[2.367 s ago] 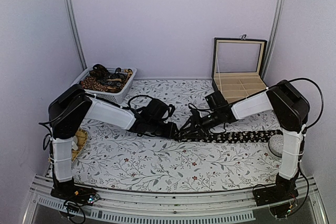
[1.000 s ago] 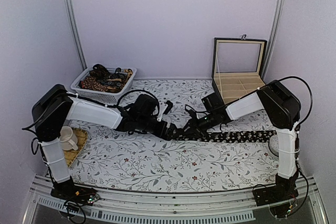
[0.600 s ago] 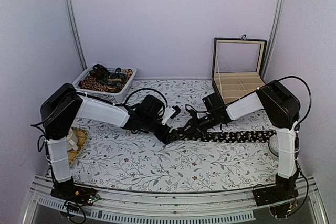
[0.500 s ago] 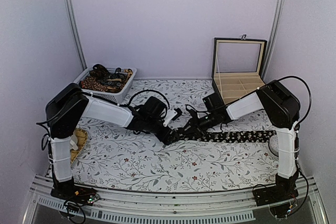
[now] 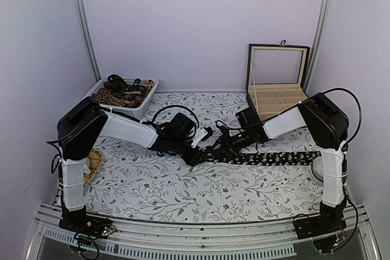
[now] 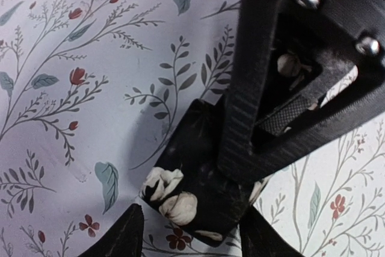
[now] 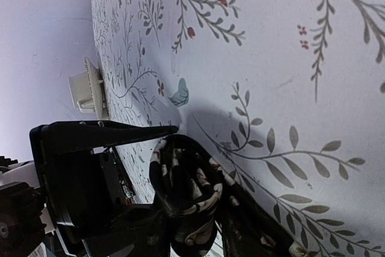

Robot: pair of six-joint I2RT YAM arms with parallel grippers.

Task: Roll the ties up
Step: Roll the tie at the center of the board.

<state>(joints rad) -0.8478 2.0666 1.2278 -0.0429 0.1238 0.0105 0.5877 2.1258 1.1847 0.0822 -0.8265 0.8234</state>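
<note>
Fingers of the left gripper stand apart on either side of the rolled end of the tie; whether they press on it is hard to tell this close. The right gripper pinches the same roll. The tie lies flat just in front of the open box, with its roll past the box's left side. To do this well, the left should close squarely across the coil before the right lets go, so the turns stay tight and the edges aligned.
</note>
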